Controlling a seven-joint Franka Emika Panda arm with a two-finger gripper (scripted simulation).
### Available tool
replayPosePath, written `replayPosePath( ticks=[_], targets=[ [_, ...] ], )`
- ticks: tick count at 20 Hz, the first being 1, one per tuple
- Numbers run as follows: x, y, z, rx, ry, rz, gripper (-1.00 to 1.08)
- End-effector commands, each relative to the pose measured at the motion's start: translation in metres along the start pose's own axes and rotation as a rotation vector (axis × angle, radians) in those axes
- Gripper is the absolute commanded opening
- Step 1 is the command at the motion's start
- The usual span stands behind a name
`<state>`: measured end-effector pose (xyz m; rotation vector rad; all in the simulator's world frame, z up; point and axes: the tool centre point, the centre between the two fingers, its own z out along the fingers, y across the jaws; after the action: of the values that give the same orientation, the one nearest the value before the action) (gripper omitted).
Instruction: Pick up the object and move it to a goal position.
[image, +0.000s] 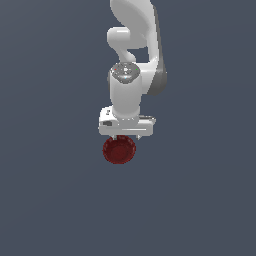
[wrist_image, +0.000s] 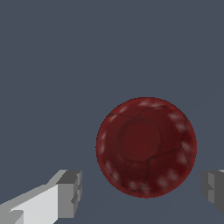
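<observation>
- My hand (wrist_image: 141, 192) is spread wide: in the wrist view one grey fingertip (wrist_image: 70, 193) stands on one side and the other (wrist_image: 213, 190) at the far edge of the picture, with open space between them and nothing gripped.
- The small, shallow, dark red round bowl (wrist_image: 146, 146) with a glossy surface lies just ahead of my fingertips, touching neither, and sits nearer to one fingertip than the other.
- It rests right way up, with a flat circular floor at its middle, pale highlights around the rim and faint dark crackle lines across the glaze.
- Its width exceeds the gap between my fingers.
- In the exterior view the bowl (image: 119, 149) shows just under my white hand (image: 127, 136), on the plain slate-grey tabletop (image: 50, 200).
</observation>
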<state>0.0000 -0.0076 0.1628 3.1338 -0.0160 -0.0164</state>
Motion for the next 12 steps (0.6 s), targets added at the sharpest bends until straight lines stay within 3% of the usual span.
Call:
replayPosePath(
  ticks=[1,12],
  targets=[
    [0.0000,0.0000,0.0000,0.000,0.000,0.000,0.28],
    [0.0054,-0.0058,-0.0084,0.008,0.016,-0.020,0.28]
  ],
)
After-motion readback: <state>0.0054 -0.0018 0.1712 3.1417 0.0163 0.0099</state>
